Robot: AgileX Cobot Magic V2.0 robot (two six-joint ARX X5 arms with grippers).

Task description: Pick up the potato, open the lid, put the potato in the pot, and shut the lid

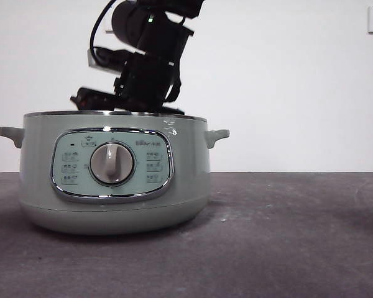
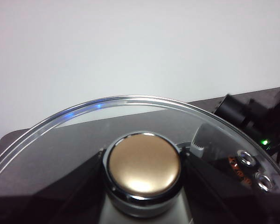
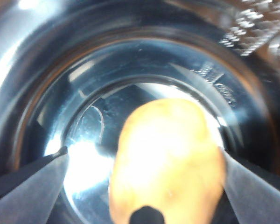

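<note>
Right wrist view: right gripper (image 3: 144, 186) jaws spread around potato (image 3: 165, 158) inside pot (image 3: 46, 70); left jaws clamp lid (image 2: 144, 163).

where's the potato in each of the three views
Front view: not visible; the pot wall hides its inside, and the right gripper reaches down into it.
Left wrist view: not in it; only the lid, lifted off, with its knob held by the left gripper.
Right wrist view: the potato sits low in the middle, between the jaws, over the shiny bowl.
Shared landmark: the pot, outside in front, inside in right wrist.
</note>
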